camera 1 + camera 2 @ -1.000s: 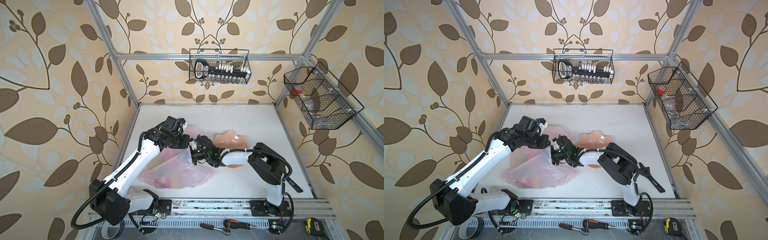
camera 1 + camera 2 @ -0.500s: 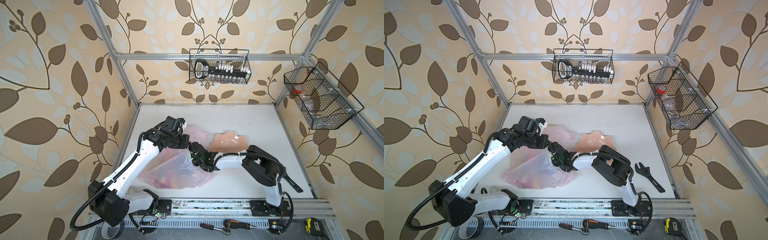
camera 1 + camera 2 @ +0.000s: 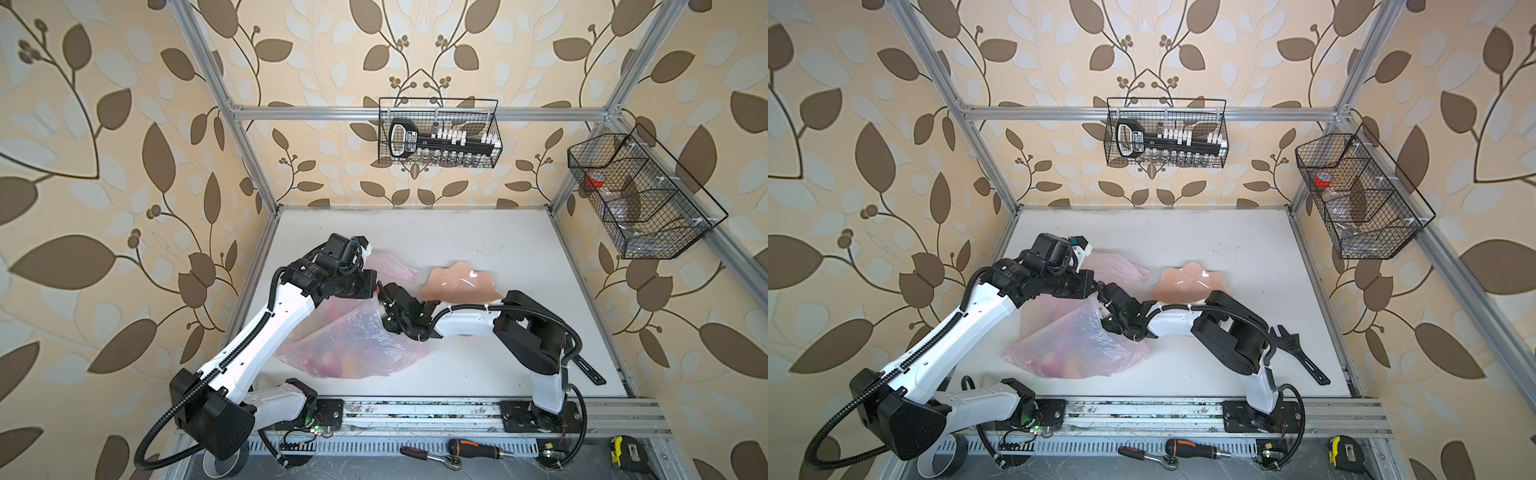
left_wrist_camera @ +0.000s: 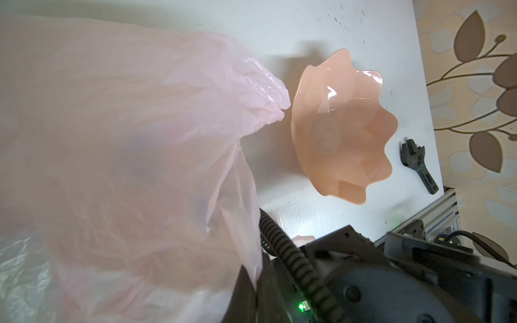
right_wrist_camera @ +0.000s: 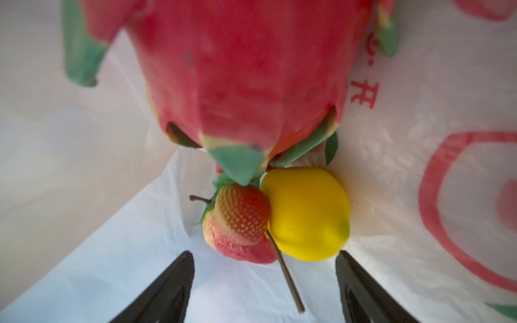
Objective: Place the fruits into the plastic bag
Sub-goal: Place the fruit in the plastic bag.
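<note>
The left jaws are clenched on the rim of the bag (image 3: 353, 332), raising it to keep the mouth open, while the right jaws stand released inside it, with strawberry (image 5: 237, 218), lemon (image 5: 305, 212) and dragon fruit (image 5: 237, 70) already bagged; the plate (image 3: 457, 280), at the bag's 2 o'clock, is bare.

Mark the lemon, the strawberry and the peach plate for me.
lemon (image 5: 306, 214): right wrist view, middle of its yellow body.
strawberry (image 5: 242, 214): right wrist view, seeded red side.
peach plate (image 4: 347, 128): left wrist view, bare inner surface.
</note>
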`<state>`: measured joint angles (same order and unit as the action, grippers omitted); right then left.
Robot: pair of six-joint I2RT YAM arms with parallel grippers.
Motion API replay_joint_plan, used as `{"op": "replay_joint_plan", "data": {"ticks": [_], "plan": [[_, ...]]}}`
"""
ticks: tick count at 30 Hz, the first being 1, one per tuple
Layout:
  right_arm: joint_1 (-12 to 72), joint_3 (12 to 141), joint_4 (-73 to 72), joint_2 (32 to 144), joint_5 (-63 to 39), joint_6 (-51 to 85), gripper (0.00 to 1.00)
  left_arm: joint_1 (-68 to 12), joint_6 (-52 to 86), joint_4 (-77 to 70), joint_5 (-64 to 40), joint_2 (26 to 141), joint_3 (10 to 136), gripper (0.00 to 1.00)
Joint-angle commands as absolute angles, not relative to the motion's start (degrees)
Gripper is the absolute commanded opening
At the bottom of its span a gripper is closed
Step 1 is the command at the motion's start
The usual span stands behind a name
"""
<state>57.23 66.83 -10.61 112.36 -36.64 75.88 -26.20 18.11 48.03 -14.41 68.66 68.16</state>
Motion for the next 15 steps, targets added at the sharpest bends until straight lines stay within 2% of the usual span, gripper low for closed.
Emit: {"op": "replay_joint_plan", "data": {"ticks": [1, 15], "plan": [[56.66, 67.49, -6.56, 109.07, -36.56, 73.15, 0.81, -26.12, 17.31, 48.6, -13.34, 66.64, 67.88, 0.0], [50.34, 60.47, 0.5, 99.13, -30.75, 67.5, 0.82, -26.15, 17.49, 48.43, -13.88, 65.83, 66.4, 0.0]]}}
